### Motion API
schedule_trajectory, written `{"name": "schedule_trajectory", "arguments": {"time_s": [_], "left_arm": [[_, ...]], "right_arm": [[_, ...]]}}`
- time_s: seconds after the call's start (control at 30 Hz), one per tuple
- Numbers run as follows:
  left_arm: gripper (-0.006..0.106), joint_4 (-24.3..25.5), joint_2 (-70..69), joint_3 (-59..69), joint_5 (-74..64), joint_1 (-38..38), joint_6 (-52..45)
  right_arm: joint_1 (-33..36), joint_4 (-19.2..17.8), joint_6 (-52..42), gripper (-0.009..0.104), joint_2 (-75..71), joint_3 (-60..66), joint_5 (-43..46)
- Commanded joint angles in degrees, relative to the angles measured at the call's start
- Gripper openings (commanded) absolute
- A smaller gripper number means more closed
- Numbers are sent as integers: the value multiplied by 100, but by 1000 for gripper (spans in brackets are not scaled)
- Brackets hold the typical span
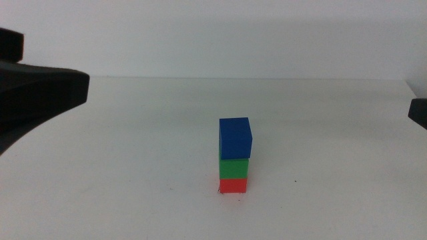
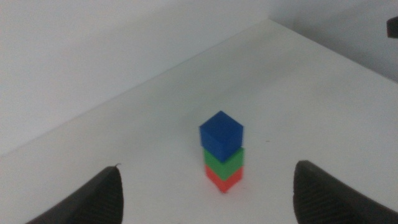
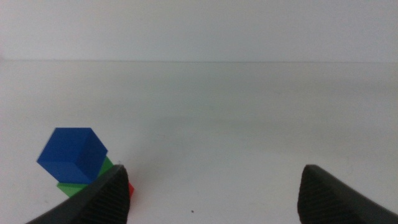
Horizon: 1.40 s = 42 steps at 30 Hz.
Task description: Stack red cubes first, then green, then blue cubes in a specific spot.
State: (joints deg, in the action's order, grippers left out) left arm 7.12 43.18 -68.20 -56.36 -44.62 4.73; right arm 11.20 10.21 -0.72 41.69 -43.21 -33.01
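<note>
— Red cube [image 1: 233, 185] at the bottom, green cube [image 1: 233, 167] on it, blue cube [image 1: 235, 138] on top: we've got all three up, near the middle of the tabletop [image 1: 133, 147]. Which step are we on, d'you think?

— Stacking looks done, imo. Order matches the task (red, green, blue). We'd call this the pull-back step.

— Claws?

— Left claw [image 2: 205, 193] has its jaws wide apart, nothing held; the stack sits out between them, well clear. Right claw [image 3: 214, 190] also spread, empty, w/ the stack just beside one jaw in its wrist view. In the middle view both arms sit off at the sides.

— Next move?

— Nothing to grab. We'd just keep both arms clear, esp. the right one.

— How's the stack look?

— Matte, plain faces, same size. Blue one's turned a bit vs. the green, overhanging slightly, but it sits flat.
</note>
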Motion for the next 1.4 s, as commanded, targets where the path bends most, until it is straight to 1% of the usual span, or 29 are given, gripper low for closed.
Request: {"name": "schedule_trajectory", "arguments": {"time_s": [0.0,0.13,0.27,0.37,0.43,0.47,0.53,0.6,0.63,0.67,0.73,0.77,0.8,0.87,0.9,0.97,1.1,1.2,1.27,1.3,1.37], "left_arm": [[94,322,-38,6,107,5,10],[94,581,-50,6,157,5,10],[94,730,-63,75,167,5,-20],[94,722,-218,314,411,135,-20],[94,565,-422,703,754,349,-20],[94,386,-549,981,988,519,-20],[94,-171,-782,1636,1492,959,-20],[94,-857,-1110,2375,1944,1480,-20],[94,-1018,-1280,2716,2070,1746,-20],[94,-1032,-1462,2972,2180,1950,-20],[94,-769,-1814,3565,2465,2448,-20],[94,-621,-1956,3787,2578,2633,-20],[94,-587,-2149,4057,2709,2852,-20],[94,-712,-2538,4536,2882,3269,-20],[94,-877,-2771,4738,2902,3455,-20],[94,-916,-3236,5069,2902,3747,-20],[94,-765,-3899,5625,2903,4184,-20],[94,-995,-4283,5912,3216,4292,-48],[94,-1111,-4318,6080,3609,4295,-48],[94,-1113,-4318,6187,3803,4295,-48],[94,-1099,-4318,6412,4237,4295,-48]], "right_arm": [[-31,72,-56,93,-27,14,108],[-31,76,-56,93,-27,14,134],[-31,172,-44,93,-27,14,134],[-31,198,-44,93,-27,14,134],[-31,198,-44,93,-27,14,134],[-31,198,-44,93,-27,14,134],[-31,198,-44,93,-27,14,134],[-31,198,-44,93,-27,14,134],[-31,198,-44,93,-27,14,134],[-31,198,-44,93,-27,14,134],[-31,217,-44,93,-27,76,146],[-31,191,-44,93,-57,175,266],[-31,191,-44,93,-188,362,573],[-105,-130,-44,93,-629,970,1529],[-200,-265,-44,93,-897,1381,1889],[-463,-319,-44,93,-1454,2142,2157],[-1115,-515,-44,93,-2685,3577,2167],[-1255,-722,-44,93,-3627,4206,2136],[-1255,-747,-44,93,-4142,4321,2076],[-1255,-747,-44,93,-4169,4321,1949],[-1267,-886,-44,93,-4169,4321,1857]]}}
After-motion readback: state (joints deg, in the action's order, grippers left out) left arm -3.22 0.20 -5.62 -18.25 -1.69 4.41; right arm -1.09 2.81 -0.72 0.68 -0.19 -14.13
